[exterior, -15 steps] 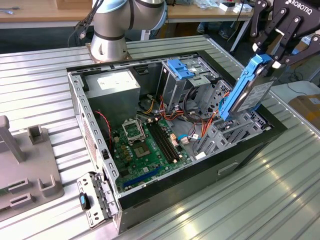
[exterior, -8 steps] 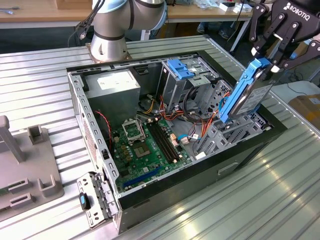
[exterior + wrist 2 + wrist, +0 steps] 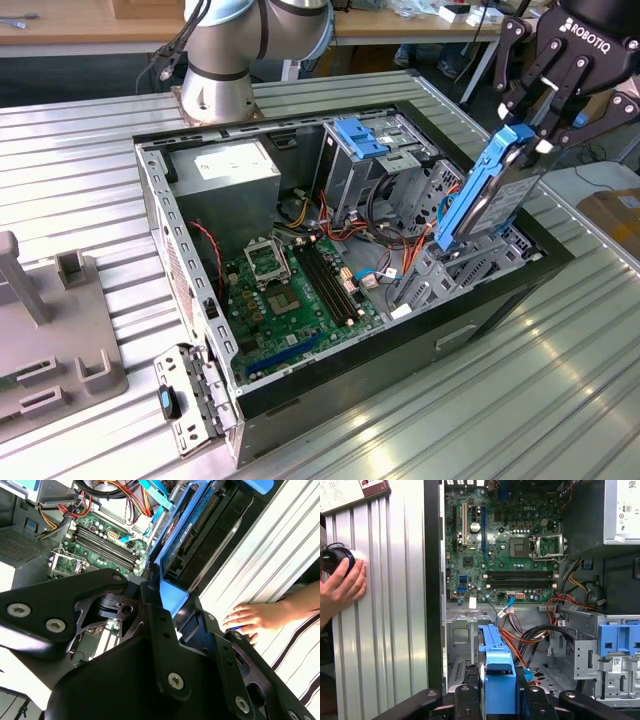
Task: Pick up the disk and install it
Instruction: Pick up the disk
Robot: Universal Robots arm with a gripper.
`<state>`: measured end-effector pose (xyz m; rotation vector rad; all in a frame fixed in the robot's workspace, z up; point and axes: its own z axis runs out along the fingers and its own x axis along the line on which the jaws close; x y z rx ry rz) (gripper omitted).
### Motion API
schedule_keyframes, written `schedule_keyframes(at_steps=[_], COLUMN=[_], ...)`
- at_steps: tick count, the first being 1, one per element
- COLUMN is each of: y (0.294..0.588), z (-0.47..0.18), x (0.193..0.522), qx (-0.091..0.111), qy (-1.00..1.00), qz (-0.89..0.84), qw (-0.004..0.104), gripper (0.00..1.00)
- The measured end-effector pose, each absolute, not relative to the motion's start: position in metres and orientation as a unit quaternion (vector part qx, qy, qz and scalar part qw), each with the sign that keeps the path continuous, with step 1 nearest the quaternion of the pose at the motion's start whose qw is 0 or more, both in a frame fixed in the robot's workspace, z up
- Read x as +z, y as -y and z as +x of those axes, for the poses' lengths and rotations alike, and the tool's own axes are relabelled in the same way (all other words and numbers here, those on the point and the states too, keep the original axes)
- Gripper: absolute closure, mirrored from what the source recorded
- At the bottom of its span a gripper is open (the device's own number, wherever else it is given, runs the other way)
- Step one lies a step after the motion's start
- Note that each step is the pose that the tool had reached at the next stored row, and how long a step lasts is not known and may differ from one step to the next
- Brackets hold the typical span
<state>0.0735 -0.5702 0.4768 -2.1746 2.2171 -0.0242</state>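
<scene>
My gripper (image 3: 540,135) is shut on the disk (image 3: 487,195), a dark flat drive with bright blue side rails. The disk hangs on edge, tilted, over the open computer case (image 3: 160,200) at the exterior view's right. Its lower end sits just above the grey drive bay (image 3: 440,270) inside the case. In the first wrist view the blue rail of the disk (image 3: 497,675) runs out from between my fingers (image 3: 532,700) toward the bay. In the second wrist view the disk (image 3: 200,535) reaches from the gripper (image 3: 172,605) over the case edge.
Inside the case lie the green motherboard (image 3: 295,290), a grey box with a white label (image 3: 225,175), a cage with a light-blue latch (image 3: 365,135) and loose cables (image 3: 520,640). A person's hand (image 3: 342,587) rests on the ribbed table beside the case. A grey fixture (image 3: 50,340) stands at the exterior view's left.
</scene>
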Motion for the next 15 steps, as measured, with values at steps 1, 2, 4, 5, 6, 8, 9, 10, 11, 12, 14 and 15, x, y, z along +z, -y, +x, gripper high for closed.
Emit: schedule_keyframes(at_steps=[1,2,4,5,6,8,9,10,11,12,14,15], y=[0.5711,0.5722,0.5725,0.5725,0.5725,0.5726,0.5725,0.5725,0.5725,0.5725,0.5710,0.5708], z=[0.0735,0.0735,0.0735,0.0735,0.0735,0.0735,0.0735,0.0735,0.0735,0.0735,0.0733,0.0732], x=[0.4765,0.4761,0.4744,0.4732,0.4724,0.4722,0.4721,0.4716,0.4710,0.4707,0.4705,0.4705], qx=[-0.008,-0.008,-0.008,-0.008,-0.008,-0.008,-0.008,-0.008,-0.008,-0.008,-0.008,-0.008], qy=[-0.714,-0.714,-0.714,-0.714,-0.714,-0.714,-0.714,-0.714,-0.714,-0.714,-0.714,-0.714], qz=[-0.700,-0.700,-0.700,-0.700,-0.700,-0.700,-0.700,-0.700,-0.700,-0.700,-0.700,-0.700], qw=[0.018,0.018,0.018,0.018,0.018,0.018,0.018,0.018,0.018,0.018,0.018,0.018], gripper=[0.63,0.63,0.63,0.63,0.63,0.63,0.63,0.63,0.63,0.63,0.63,0.63])
